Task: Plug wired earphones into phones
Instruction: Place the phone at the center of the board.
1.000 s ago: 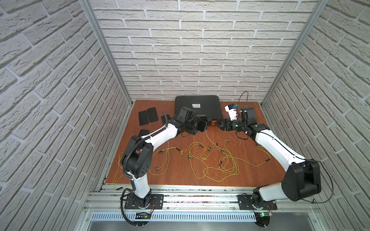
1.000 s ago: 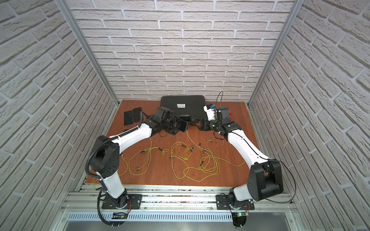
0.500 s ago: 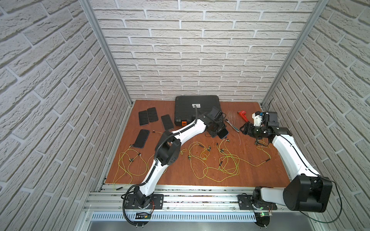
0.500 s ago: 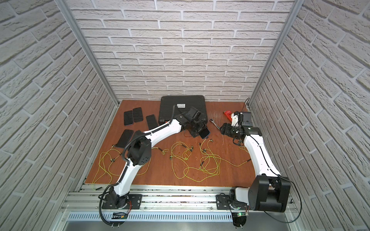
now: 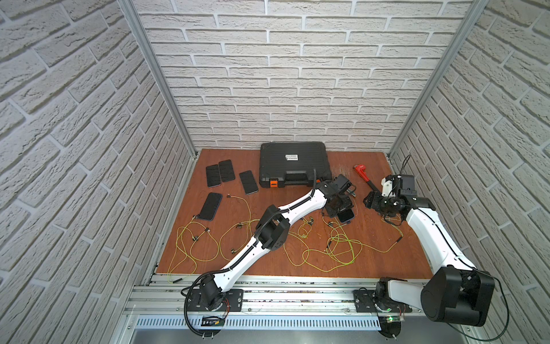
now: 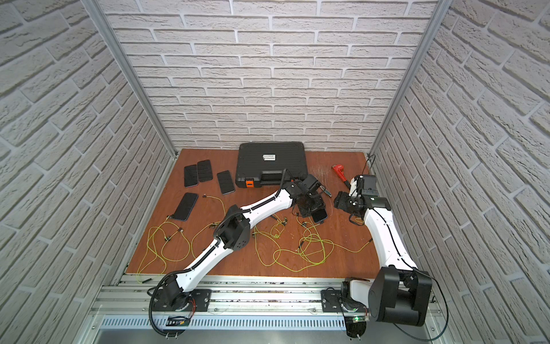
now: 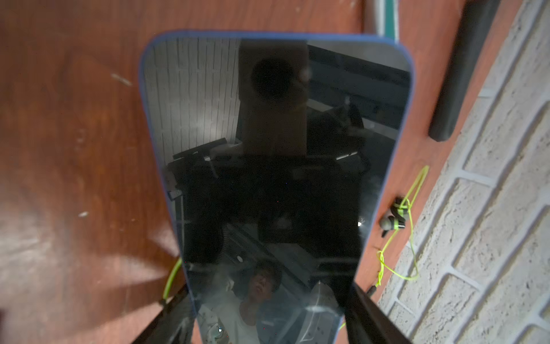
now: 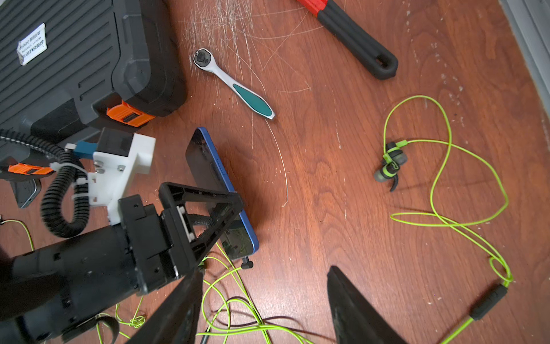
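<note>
1. The black case at the back of the table is our landmark, and we place everything else from it.
2. The left gripper hangs just off the case's front corner on the right arm's side. Its jaws are clamped across the width of a blue-edged phone, which is held tilted on its edge.
3. The right gripper sits farther out from that same corner, jaws apart with nothing between them.
4. The spare phones, four of them, lie flat on the left arm's side of the case.
5. The earphones sprawl in loose yellow-green loops in front of the case, toward the arm bases.
6. A small dark plug shows at the held phone's lower end. It is touching or just beside the phone, and we cannot tell whether it is seated.
7. We judge the step in hand to be setting the held phone down on the table. If the plug is not seated, the free gripper must pinch the plug's body, line it up with the port and push straight in. If it is seated, a spare comes next.
</note>
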{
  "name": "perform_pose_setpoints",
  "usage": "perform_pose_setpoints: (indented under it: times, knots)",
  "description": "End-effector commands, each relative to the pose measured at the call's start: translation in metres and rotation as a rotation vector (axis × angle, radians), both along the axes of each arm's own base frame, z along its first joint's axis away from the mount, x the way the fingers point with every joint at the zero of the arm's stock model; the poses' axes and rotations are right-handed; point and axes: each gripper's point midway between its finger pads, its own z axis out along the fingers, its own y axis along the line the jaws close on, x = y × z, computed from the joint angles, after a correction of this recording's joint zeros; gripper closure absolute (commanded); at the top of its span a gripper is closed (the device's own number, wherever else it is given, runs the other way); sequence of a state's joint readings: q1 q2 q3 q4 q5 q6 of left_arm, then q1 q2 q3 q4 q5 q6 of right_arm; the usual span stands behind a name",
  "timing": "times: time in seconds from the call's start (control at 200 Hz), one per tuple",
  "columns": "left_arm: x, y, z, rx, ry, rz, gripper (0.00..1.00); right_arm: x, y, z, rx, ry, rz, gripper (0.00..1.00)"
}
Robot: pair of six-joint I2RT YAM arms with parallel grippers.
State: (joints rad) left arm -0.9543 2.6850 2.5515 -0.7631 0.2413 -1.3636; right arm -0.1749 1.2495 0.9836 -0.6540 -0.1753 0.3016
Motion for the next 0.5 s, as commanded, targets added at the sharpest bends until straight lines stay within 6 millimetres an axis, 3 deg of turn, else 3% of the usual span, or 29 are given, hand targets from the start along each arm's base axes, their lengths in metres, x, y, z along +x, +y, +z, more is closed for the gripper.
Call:
perform_pose_setpoints:
  times: [0.0,0.12,0.2,0.365,0.495]
  knots:
    - [-0.002,-0.009,0.002,-0.031,-0.025,-0.063,0.62,0.005,-0.001,-0.01,0.001,-0.003,0.006,0.32]
    - [-0.005,-0.014,0.005,-0.05,-0.034,-0.096,0.3,0.003,0.002,-0.025,0.015,0.039,0.023,0.25]
    - [-0.004,-0.012,0.009,-0.049,-0.049,-0.108,0.16,0.002,0.003,-0.032,0.019,0.064,0.037,0.2]
    - [0.004,-0.004,0.03,-0.074,-0.091,-0.113,0.09,0.002,0.01,-0.042,0.023,0.109,0.08,0.17]
    - [0.018,0.014,0.062,-0.089,-0.158,-0.109,0.08,0.005,0.027,-0.05,-0.028,0.15,0.177,0.16]
